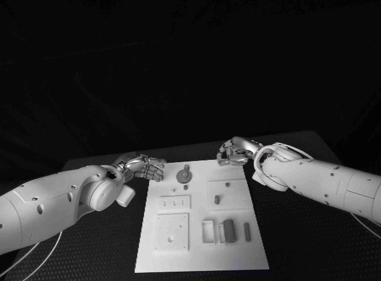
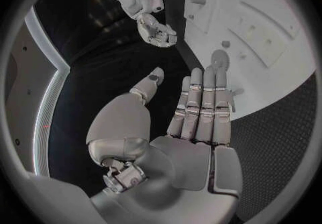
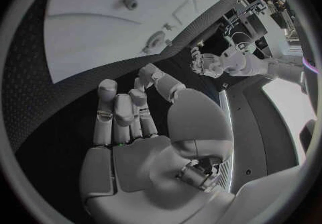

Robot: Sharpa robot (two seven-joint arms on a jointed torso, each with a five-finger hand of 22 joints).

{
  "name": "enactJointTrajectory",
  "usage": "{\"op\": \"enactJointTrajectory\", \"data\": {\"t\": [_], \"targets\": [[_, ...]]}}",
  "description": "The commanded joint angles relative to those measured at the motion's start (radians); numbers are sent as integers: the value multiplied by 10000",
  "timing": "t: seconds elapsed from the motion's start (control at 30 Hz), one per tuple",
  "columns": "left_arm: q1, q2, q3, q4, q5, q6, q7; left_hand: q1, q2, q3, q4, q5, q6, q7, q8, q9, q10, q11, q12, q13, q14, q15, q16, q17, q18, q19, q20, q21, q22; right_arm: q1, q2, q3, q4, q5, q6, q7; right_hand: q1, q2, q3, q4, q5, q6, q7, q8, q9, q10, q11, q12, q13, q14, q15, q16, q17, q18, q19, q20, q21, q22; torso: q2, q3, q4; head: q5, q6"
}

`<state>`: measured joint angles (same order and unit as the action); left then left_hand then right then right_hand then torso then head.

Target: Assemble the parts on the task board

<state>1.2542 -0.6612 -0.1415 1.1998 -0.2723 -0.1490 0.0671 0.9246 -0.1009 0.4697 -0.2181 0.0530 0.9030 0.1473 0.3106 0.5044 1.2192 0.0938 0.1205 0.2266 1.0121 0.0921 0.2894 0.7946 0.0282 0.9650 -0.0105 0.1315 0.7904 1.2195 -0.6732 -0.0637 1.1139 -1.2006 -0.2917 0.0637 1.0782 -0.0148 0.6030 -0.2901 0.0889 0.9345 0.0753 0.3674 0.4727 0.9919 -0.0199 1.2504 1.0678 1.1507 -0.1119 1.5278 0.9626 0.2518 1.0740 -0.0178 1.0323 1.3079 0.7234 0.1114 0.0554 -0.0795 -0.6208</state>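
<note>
Black surface (image 1: 309, 246) carries the task board (image 1: 203, 260) at centre, parts (image 1: 228, 230) resting in its recesses. Left hand (image 1: 142, 168) and right hand (image 1: 235, 153) flank the board's far edge, the left open, the right curled, both empty. Judged step: pre-grasp; next, reach for the gear (image 1: 184, 174).

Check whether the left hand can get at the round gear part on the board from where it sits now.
Probably yes: the left hand is open beside the gear, with nothing between them.
</note>
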Motion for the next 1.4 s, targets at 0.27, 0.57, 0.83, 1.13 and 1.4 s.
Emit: {"op": "enactJointTrajectory", "data": {"t": [0.27,0.57,0.83,1.13,1.4], "targets": [[7,693,0,112,-214,-1268,-604,-13,188,15,-160,-39,-176,-117,-143,-92,-264,120,-188,-7,29,54,-111,108,113,8,79,-80,73,29,62,14,1233,-1024,554,-725,-70,-60,-8,-20,68,1107,57,447,665,16,-40,54,18,23,-59,22,-21,100,17,-52,73,178,-158,-148,-75,299,22],[1,938,-3,362,-232,-824,-800,-208,211,-69,-105,-39,11,-53,-71,-88,-135,64,-131,49,28,54,-155,162,125,6,80,-110,107,28,375,14,1736,-1024,549,-707,-71,-71,-6,-19,68,1103,56,443,671,15,-42,53,20,2,-65,19,-56,100,17,-56,75,178,-147,-141,-71,347,-18],[-3,1005,-4,475,-553,-375,-999,-371,198,-130,-76,-39,259,-50,19,-90,104,-1,-27,134,50,45,-195,234,131,26,79,-140,149,28,580,14,1887,-1091,572,-736,-61,-65,6,-19,71,1095,55,436,675,15,-44,50,21,4,-70,17,-57,100,17,-61,75,177,-145,-141,-70,298,-64],[-8,1005,-7,575,-634,-266,-1048,-520,208,-167,-19,-39,404,-88,59,-101,229,-63,16,186,147,-3,-176,316,147,88,44,-141,189,28,697,14,1932,-1129,617,-721,-63,-63,9,-16,70,1090,57,431,679,15,-45,47,21,-1,-75,14,-67,100,16,-64,75,176,-141,-146,-65,300,-85],[-18,1026,-9,622,-729,-132,-1138,-533,278,-165,-45,-39,539,-111,102,-102,349,-119,63,237,263,-61,-130,406,137,143,3,-135,229,27,734,14,1996,-1136,607,-706,-64,-61,12,-16,69,1087,58,427,683,14,-44,44,21,-3,-78,12,-71,100,16,-66,75,176,-140,-145,-65,279,-91]]}}
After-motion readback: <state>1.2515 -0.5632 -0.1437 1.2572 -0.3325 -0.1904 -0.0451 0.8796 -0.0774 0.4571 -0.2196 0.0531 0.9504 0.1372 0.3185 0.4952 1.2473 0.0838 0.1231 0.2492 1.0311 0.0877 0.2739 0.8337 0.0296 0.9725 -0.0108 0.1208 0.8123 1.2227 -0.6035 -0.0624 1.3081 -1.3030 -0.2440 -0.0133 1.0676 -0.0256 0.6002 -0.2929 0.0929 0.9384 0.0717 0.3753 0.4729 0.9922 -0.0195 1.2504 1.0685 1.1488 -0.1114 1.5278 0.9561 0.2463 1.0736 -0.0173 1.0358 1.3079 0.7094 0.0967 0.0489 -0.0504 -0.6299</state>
